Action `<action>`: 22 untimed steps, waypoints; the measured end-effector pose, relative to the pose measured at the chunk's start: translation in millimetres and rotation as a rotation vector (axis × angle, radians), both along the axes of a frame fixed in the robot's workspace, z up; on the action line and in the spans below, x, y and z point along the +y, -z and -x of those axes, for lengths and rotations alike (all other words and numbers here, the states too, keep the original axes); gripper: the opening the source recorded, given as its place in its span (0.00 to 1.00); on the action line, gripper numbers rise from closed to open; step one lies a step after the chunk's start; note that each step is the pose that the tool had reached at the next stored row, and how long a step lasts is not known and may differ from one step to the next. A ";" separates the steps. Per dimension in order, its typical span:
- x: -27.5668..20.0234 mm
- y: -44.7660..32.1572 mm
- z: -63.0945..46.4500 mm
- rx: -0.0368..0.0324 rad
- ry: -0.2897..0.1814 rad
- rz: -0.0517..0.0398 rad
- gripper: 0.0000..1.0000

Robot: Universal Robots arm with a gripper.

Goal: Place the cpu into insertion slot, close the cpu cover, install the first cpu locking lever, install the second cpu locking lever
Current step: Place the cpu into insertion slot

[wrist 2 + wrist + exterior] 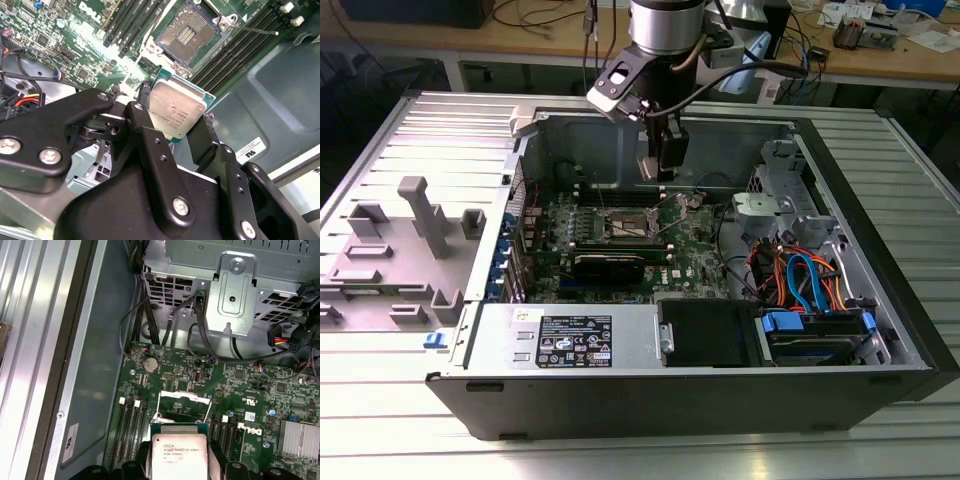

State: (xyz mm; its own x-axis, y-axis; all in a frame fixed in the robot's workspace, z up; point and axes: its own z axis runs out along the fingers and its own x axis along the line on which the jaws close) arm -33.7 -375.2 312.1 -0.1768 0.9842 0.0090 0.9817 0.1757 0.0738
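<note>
My gripper [660, 165] hangs inside the open computer case, above the green motherboard [695, 255]. It is shut on the cpu [177, 112], a flat square chip with a silver-grey top, held by two opposite edges between the black fingers [142, 125]. The insertion slot [187, 35] lies uncovered a short way beyond the chip, its gold-brown centre showing inside a metal rim. In the first wrist view the cpu [179, 455] sits just in front of the raised cpu cover [182, 396], a thin silver frame. A thin locking lever [255, 30] sticks out beside the slot.
Long black memory slots [130, 20] flank the socket. A metal drive cage [235, 295] with cable bundles [800, 275] stands on the exterior view's right, the power supply [570, 340] at the case's front. A grey plastic part [420, 215] lies on the table outside, on that view's left.
</note>
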 end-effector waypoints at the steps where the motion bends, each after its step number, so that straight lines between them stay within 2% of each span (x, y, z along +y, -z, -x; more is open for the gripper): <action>1: -2.1 0.5 0.0 0.0000 0.000 0.0000 0.54; 7: -9.8 5.4 0.0 0.0002 0.002 0.0005 0.54; 9: -9.9 7.1 0.0 0.0002 0.024 0.0012 0.54; 16: -9.9 12.1 0.0 0.0004 0.148 0.0020 0.54; 18: -9.9 12.3 0.0 0.0005 0.162 0.0022 0.54; 22: -9.9 12.5 -0.1 0.0003 0.162 0.0019 0.54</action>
State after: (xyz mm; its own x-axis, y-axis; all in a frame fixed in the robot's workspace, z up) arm -33.5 -385.2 299.6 -0.0154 0.9999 0.0072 0.9972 0.0149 0.0733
